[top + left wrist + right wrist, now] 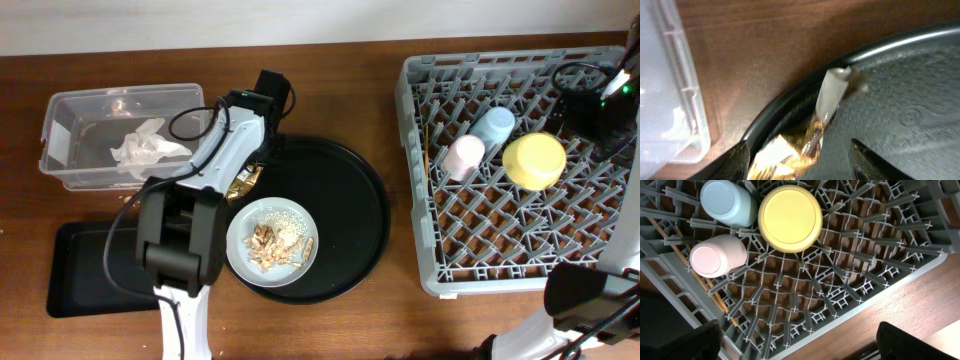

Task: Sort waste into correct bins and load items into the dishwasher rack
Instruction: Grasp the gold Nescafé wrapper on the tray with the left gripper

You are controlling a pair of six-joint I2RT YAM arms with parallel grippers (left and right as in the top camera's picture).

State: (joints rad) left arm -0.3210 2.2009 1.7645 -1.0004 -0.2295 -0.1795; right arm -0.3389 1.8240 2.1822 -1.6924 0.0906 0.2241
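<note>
The crinkled gold-brown wrapper (243,184) lies on the left rim of the large round black tray (355,200). In the left wrist view the wrapper (807,147) sits between the spread fingers of my left gripper (800,167), which is open just above it; that gripper also shows overhead (246,165). The grey plate (240,235) holds beige food scraps with rice (275,245). White tissue (145,148) lies in the clear tub (60,110). The pink cup (717,255), light-blue cup (727,202), yellow bowl (790,217) and chopsticks (695,277) sit in the grey rack (420,230). My right gripper (797,342) is open and empty above the rack's edge.
The shallow black rectangular tray (85,270) lies at the front left, partly under my left arm. The clear tub's corner (675,115) is close to the left of my left gripper. Bare wooden table shows beside the rack (920,295).
</note>
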